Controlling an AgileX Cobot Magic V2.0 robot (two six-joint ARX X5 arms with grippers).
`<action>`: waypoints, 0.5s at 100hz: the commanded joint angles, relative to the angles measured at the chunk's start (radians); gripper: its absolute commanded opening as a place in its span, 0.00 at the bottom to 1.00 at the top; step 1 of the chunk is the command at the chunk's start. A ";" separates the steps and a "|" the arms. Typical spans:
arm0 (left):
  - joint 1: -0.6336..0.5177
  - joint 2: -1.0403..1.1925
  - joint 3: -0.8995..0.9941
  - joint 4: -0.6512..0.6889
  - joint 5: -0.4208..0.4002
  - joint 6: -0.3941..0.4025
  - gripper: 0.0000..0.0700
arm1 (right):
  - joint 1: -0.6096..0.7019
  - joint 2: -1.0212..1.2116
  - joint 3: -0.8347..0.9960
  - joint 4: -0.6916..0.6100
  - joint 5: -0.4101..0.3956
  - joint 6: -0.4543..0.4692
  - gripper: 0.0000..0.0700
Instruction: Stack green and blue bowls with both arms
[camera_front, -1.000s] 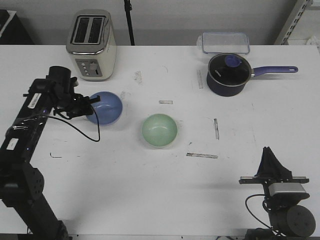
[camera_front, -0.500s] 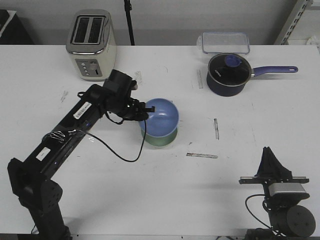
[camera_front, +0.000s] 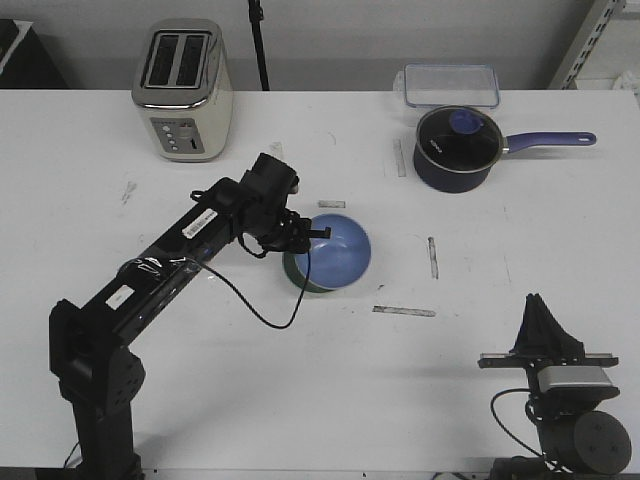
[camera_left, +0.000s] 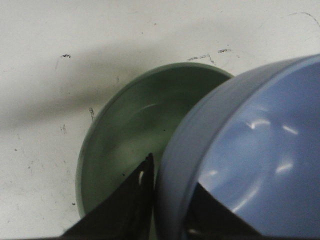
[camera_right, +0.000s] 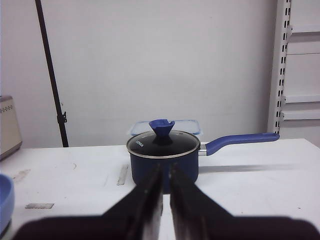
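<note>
The left arm (camera_front: 180, 250) reaches across the white table (camera_front: 300, 400), and its left gripper (camera_front: 308, 236) is clamped on the near-left rim of the blue bowl (camera_front: 335, 252), one finger inside and one outside in the left wrist view. The blue bowl sits over the green bowl (camera_front: 298, 279), whose rim shows only at the lower left; it looks tilted, and whether it rests fully inside is hard to tell. The right gripper (camera_right: 162, 200) hangs near the table's front right edge, its fingers nearly together with nothing between them, facing the navy saucepan (camera_front: 458, 148). A toaster (camera_front: 183, 90) stands at the back left.
</note>
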 joint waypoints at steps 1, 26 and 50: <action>-0.008 0.015 0.026 0.001 0.001 -0.002 0.26 | 0.001 -0.003 0.002 0.010 0.000 0.013 0.02; -0.013 0.002 0.026 -0.011 0.001 -0.003 0.48 | 0.001 -0.003 0.002 0.010 0.000 0.013 0.02; -0.009 -0.082 0.026 -0.013 0.001 -0.003 0.48 | 0.001 -0.003 0.002 0.010 0.000 0.013 0.02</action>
